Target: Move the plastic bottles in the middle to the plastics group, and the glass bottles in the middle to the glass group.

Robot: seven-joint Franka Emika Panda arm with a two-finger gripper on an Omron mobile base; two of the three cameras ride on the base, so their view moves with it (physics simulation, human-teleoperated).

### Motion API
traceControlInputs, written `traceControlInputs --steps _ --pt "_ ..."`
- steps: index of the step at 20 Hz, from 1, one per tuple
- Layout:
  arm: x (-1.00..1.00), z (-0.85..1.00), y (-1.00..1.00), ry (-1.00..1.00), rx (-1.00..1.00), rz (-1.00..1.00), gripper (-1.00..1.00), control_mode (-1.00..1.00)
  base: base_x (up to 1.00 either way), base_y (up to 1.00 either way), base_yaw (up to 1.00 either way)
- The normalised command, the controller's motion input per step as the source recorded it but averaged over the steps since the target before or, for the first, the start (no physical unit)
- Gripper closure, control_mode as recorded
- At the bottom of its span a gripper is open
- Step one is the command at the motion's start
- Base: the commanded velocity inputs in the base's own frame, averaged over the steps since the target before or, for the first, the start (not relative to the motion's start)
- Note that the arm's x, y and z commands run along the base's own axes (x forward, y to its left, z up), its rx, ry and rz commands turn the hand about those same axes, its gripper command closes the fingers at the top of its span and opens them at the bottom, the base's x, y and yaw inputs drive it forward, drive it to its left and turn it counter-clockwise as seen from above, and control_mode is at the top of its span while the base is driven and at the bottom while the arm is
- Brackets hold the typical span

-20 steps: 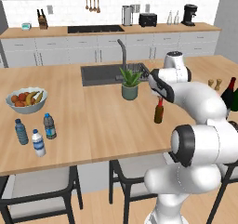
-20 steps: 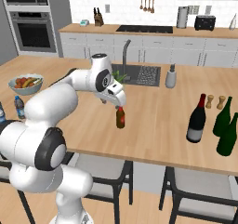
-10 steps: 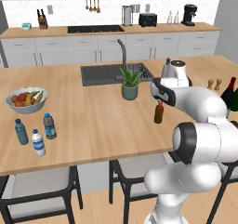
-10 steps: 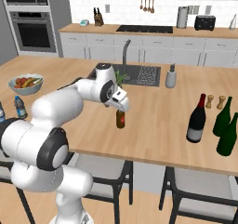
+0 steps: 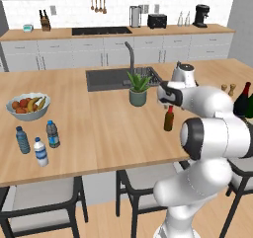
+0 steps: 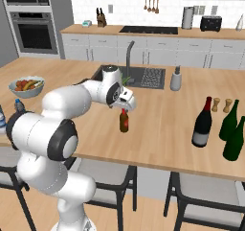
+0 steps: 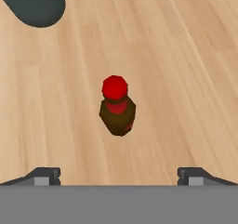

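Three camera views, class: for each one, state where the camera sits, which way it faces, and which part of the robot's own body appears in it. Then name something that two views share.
Left base view: behind the arm to its left, looking forward and down over the island counter; the white arm rises at lower right.
Right base view: behind to its right, same direction; the arm rises at lower left.
Hand view: on the hand, looking straight down at the small brown bottle; the open gripper shows its fingertips at the bottom.
Shared: all three show the small brown bottle.

wooden island counter (image 5: 99, 128), fruit bowl (image 5: 28, 106), 3 water bottles (image 5: 40, 151), plant pot (image 5: 138, 97)
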Motion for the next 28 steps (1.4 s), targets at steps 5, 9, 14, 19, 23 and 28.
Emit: traceControlInputs --steps 5,9,14,19,23,28 --pt "0.31 -0.18 -0.07 0.01 0.0 0.13 -1.0 -1.0 0.0 0.0 0.0" --pt "0.08 -0.2 -0.1 0.06 -0.04 0.02 -1.0 -1.0 0.0 0.0 0.0" --pt "0.01 -0.21 -0.04 0.03 -0.02 0.01 -1.0 -1.0 0.0 0.0 0.0" --pt "0.0 -0.12 0.0 0.0 0.0 0.02 -1.0 -1.0 0.0 0.0 0.0" --pt "0.0 -0.2 0.0 -0.03 0.0 0.02 -1.0 -1.0 0.0 0.0 0.0" --pt "0.03 -0.07 0.0 -0.04 0.0 0.04 -1.0 -1.0 0.0 0.0 0.0"
